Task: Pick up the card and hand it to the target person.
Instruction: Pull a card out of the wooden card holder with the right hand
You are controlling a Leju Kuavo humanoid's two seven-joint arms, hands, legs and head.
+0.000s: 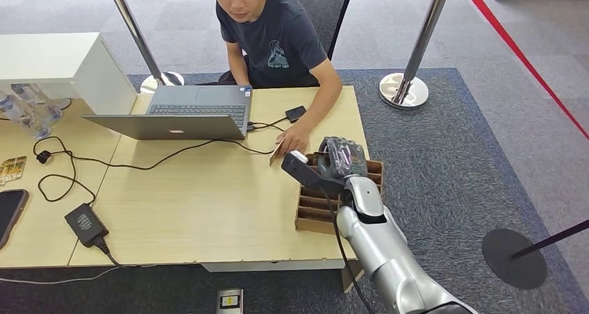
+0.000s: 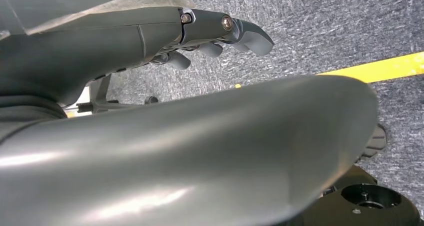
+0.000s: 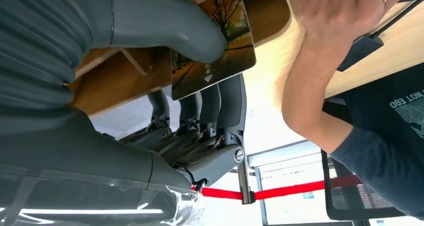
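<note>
Wood tabletop [image 1: 208,203] runs across the head view; going left to right: phone [image 1: 10,213] and power brick [image 1: 85,224] at the left side, then laptop [image 1: 177,112] with its cable, then the person's hand [image 1: 295,137] over the table, then the right hand [image 1: 332,162] over the wooden slotted tray [image 1: 316,213] at the table's right end. Card [image 3: 215,46] (autumn-tree print, small arrow mark) is pinched in the right hand, thumb [image 3: 165,26] pressed on its face and dark fingers [image 3: 220,101] closed behind it, seen in the right wrist view; the person's hand [image 3: 345,11] holds another card upright just beside the card's free edge, not touching it as far as I can tell. Step in hand looks like the handover itself. To do it well: keep the pinch firm, push the free card edge toward the person's fingers, keep the card clear of the tray dividers, loosen only once the person has a grip. Risk: early release drops it into the tray slots. Left hand [image 2: 210,33] hangs over grey carpet, fingers loosely curled with nothing in them.
</note>
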